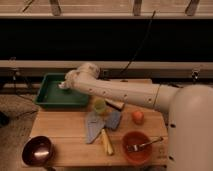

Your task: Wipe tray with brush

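The dark-green tray point(50, 99) sits at the back left of the wooden table. My gripper point(64, 85) reaches into it from the right, over the tray's middle, at the end of the white arm point(125, 92). A small whitish brush point(62, 84) shows at the gripper's tip, well above the tray floor, and the gripper is shut on it. The wrist hides most of the brush handle.
A green cup point(100, 105) stands just right of the tray, under the arm. A blue-grey cloth point(100, 122) and a pale yellow stick-shaped object point(106, 142) lie mid-table. An orange fruit point(137, 116), an orange bowl point(131, 154) with a fork point(142, 145) and a dark bowl point(37, 150) sit near the front.
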You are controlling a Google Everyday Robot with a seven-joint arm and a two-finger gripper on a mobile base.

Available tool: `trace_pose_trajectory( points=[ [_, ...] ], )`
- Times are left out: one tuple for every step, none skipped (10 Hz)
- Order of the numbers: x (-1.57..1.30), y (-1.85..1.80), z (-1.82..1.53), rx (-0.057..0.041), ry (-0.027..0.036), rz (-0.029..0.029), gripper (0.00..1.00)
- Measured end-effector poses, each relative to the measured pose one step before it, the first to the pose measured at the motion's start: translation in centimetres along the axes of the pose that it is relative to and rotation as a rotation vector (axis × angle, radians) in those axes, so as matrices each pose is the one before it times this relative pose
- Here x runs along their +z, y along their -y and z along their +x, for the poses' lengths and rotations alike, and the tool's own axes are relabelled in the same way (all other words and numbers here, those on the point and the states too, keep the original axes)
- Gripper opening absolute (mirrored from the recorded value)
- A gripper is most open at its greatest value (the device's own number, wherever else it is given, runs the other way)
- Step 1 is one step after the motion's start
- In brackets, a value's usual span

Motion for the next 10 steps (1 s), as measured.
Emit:
trace_pose_trajectory(
  points=[
    [-0.040,0.116,-0.504,-0.00703,0.01466,0.00170,0.07],
    [-0.050,0.003,-0.830,-0.01074,0.02236,-0.00175,0.07],
    [-0.247,-0.450,-1.068,-0.01098,0.02355,-0.00786,0.07],
    [-0.331,-0.912,-1.116,-0.00768,0.02161,-0.01217,0.07],
    [-0.694,-1.046,-0.728,-0.00422,0.01331,-0.01327,0.07],
    [-0.553,-1.003,-0.320,0.00136,0.00688,-0.01442,0.07],
    [-0.523,-1.212,0.034,0.00207,0.00016,-0.01959,0.07],
    [-0.564,-0.692,0.691,0.00930,-0.00806,-0.00945,0.07],
    [-0.762,-0.351,1.180,0.00965,-0.01492,-0.00355,0.07],
    [-0.924,-0.295,1.803,0.01301,-0.02531,-0.00213,0.07]
  ],
)
